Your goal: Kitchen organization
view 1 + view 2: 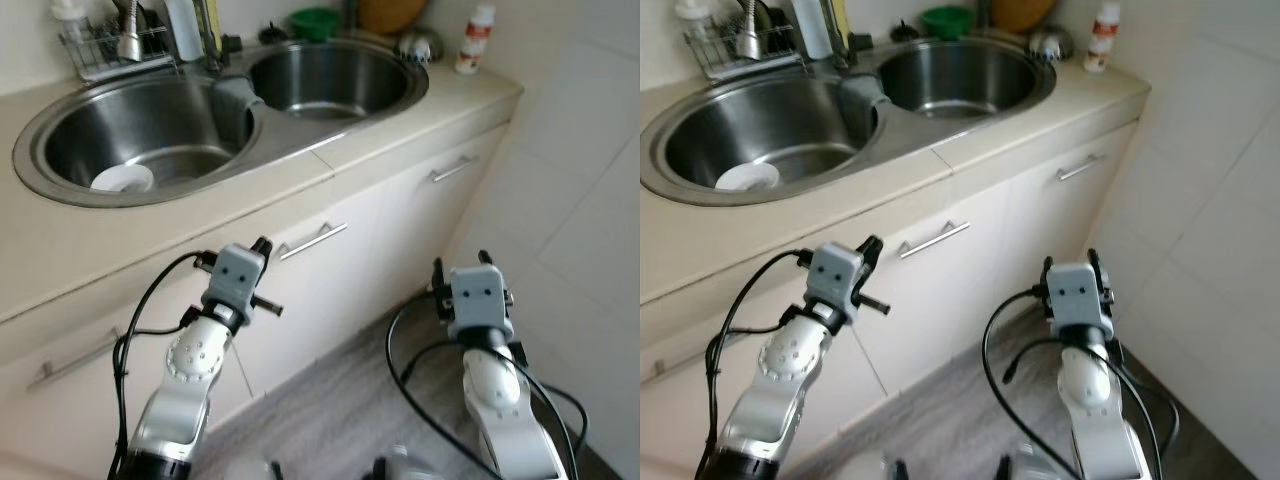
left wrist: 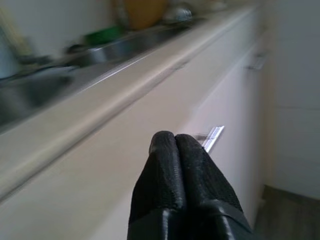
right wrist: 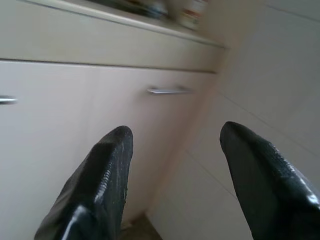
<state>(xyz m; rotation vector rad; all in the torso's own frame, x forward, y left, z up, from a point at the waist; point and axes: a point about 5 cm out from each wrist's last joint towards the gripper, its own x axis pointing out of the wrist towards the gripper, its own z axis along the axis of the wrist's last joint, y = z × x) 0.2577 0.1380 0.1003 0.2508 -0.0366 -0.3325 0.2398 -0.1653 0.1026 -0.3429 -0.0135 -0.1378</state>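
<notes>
The robot stands before the counter (image 1: 300,190) with both arms low in front of the cabinet doors, so this looks like the approach, nothing yet grasped. The left gripper (image 2: 176,145) is clenched on nothing, near a door handle (image 1: 313,240); the right gripper (image 3: 175,145) hangs released. A white bowl (image 1: 122,178) sits in the left sink (image 1: 60,130); next, probably turn right, away from the sink.

Polished steel double sink (image 1: 60,175) set in a beige stone desk (image 1: 150,235), cream cabinet doors (image 1: 340,290) below; a green plastic bowl (image 1: 314,21), grey wood-grain floor (image 1: 330,410).
</notes>
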